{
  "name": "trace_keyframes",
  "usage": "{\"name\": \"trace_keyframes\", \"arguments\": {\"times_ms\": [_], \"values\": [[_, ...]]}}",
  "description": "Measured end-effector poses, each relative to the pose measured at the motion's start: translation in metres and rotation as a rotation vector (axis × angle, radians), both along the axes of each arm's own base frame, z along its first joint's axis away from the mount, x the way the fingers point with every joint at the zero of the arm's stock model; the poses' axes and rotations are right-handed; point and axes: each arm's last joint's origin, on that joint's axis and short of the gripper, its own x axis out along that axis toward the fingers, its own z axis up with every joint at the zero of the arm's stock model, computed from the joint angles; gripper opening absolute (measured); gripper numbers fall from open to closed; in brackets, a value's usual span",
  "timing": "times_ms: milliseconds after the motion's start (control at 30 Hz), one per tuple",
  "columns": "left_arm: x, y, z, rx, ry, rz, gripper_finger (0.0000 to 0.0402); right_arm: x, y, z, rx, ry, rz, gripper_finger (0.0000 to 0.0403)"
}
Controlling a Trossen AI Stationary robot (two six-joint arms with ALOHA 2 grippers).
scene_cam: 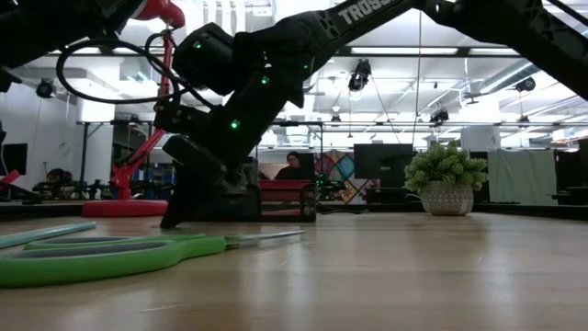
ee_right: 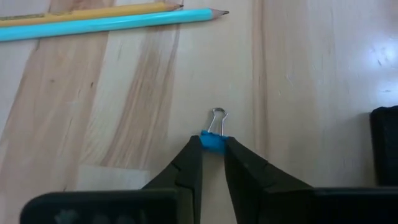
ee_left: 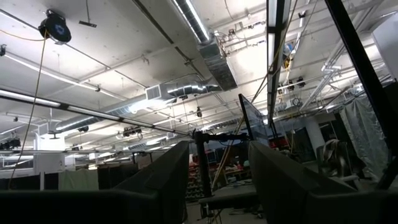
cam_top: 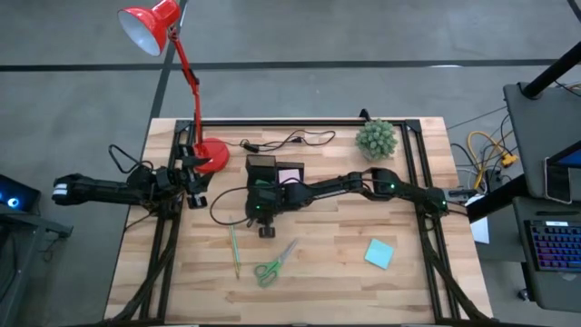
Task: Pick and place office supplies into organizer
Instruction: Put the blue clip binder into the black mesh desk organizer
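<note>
A small blue binder clip (ee_right: 213, 142) lies on the wooden table, and my right gripper (ee_right: 213, 147) is shut on it, just near of the black organizer (cam_top: 264, 167). A pink sticky pad (cam_top: 291, 174) sits in the organizer. A teal pencil (ee_right: 112, 23) and a yellow one (ee_right: 93, 12) lie side by side to the left of the clip. Green-handled scissors (cam_top: 274, 264) lie toward the near edge, and a teal sticky pad (cam_top: 379, 253) lies at the near right. My left gripper (ee_left: 217, 183) waits open at the table's left side, pointing up into the room. My right gripper pinches the clip's blue body (ee_right: 214, 145) between its two fingertips (ee_right: 191, 157), one on each side. The fingers slant down from the table's right side. The clip's wire loop (ee_right: 217, 117) sticks out beyond the fingertips, toward the pencils. The clip appears to rest on the tabletop.
A red desk lamp's round base (cam_top: 213, 156) stands at the far left with a black cable (cam_top: 290, 141) beside it. A small potted plant (cam_top: 377, 138) sits at the far right. A dark object (ee_right: 385, 144) lies close beside the right gripper.
</note>
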Motion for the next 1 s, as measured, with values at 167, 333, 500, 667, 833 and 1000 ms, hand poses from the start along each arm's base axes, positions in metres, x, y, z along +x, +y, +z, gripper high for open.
{"name": "trace_keyframes", "arguments": {"times_ms": [167, 333, 500, 667, 833, 1000], "values": [[0.000, 0.000, 0.000, 0.000, 0.000, 0.000, 0.0155, 0.002, -0.001, 0.007, -0.009, -0.011, -0.002, 0.0049], [0.000, 0.000, 0.000, 0.000, 0.000, 0.000, 0.0155, 0.003, -0.001, 0.020, -0.020, -0.001, 0.014, 0.0049], [0.000, 0.000, 0.000, 0.000, 0.000, 0.000, 0.0155, 0.004, -0.002, 0.030, -0.034, 0.005, 0.024, 0.0049], [0.000, 0.000, 0.000, 0.000, 0.000, 0.000, 0.0155, 0.005, -0.009, 0.039, -0.075, 0.012, 0.032, 0.0049], [0.000, 0.000, 0.000, 0.000, 0.000, 0.000, 0.0155, 0.004, -0.022, 0.047, -0.147, 0.027, -0.016, 0.0049], [0.000, 0.000, 0.000, 0.000, 0.000, 0.000, 0.0155, 0.004, -0.038, 0.050, -0.169, 0.034, -0.061, 0.0050]]}}
